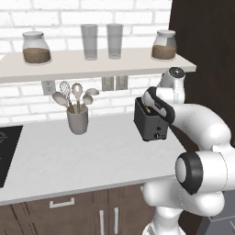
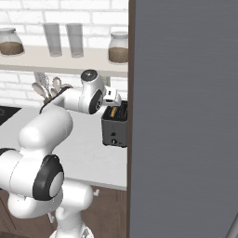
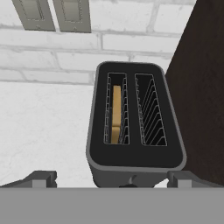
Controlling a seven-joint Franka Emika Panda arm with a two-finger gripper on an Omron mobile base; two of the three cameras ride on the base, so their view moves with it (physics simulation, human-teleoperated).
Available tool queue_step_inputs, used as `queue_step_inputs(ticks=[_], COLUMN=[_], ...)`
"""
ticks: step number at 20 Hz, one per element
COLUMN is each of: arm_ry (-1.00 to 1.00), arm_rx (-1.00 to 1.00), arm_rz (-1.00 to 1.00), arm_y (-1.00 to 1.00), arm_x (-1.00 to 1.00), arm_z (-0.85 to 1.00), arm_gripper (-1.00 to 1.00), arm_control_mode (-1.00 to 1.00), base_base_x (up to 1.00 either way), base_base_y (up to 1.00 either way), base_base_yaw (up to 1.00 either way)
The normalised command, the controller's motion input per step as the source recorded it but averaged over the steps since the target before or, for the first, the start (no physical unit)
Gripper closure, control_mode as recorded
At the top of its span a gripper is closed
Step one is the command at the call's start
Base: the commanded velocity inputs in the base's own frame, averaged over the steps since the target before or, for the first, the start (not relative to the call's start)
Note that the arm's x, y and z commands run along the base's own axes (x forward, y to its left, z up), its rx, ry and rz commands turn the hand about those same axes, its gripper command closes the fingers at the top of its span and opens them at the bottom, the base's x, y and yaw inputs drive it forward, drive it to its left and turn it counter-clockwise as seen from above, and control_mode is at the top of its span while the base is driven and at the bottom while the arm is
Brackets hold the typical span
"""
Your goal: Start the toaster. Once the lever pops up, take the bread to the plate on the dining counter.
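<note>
The dark toaster [image 3: 135, 131] stands on the pale worktop against a brick wall, beside a tall dark panel. A tan slice of bread [image 3: 116, 114] sits down in its left slot, and the right slot holds nothing. My gripper [image 3: 111, 179] hovers just above the toaster's near end, open, with one fingertip on each side and nothing between them. From the base cameras the toaster [image 1: 149, 123] [image 2: 115, 129] shows under my hand, with the bread's top edge [image 2: 114, 112] peeking out. A small dark knob [image 2: 114, 141] sits low on its front face. The plate and the dining counter are out of view.
A grey utensil holder [image 1: 77, 120] with spoons and a whisk stands left of the toaster. A shelf [image 1: 92, 64] above carries jars and glasses. A black cooktop [image 1: 7, 151] lies at the far left. The tall dark panel [image 2: 186, 116] walls off the right side.
</note>
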Motion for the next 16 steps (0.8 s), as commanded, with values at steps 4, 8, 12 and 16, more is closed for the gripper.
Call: queue_step_inputs(ticks=[4, 8, 12, 16], arm_ry=[0.0, 0.0, 0.0, 0.0], arm_rx=[0.0, 0.0, 0.0, 0.0], arm_rz=[0.0, 0.0, 0.0, 0.0], arm_y=[0.0, 0.0, 0.0, 0.0], arm_x=[0.0, 0.0, 0.0, 0.0], arm_z=[0.0, 0.0, 0.0, 0.0], arm_gripper=[-1.0, -1.0, -1.0, -1.0], arm_control_mode=[-1.0, -1.0, -1.0, -1.0], base_base_x=[0.0, 0.0, 0.0, 0.0], base_base_y=[0.0, 0.0, 0.0, 0.0], base_base_yaw=[0.0, 0.0, 0.0, 0.0])
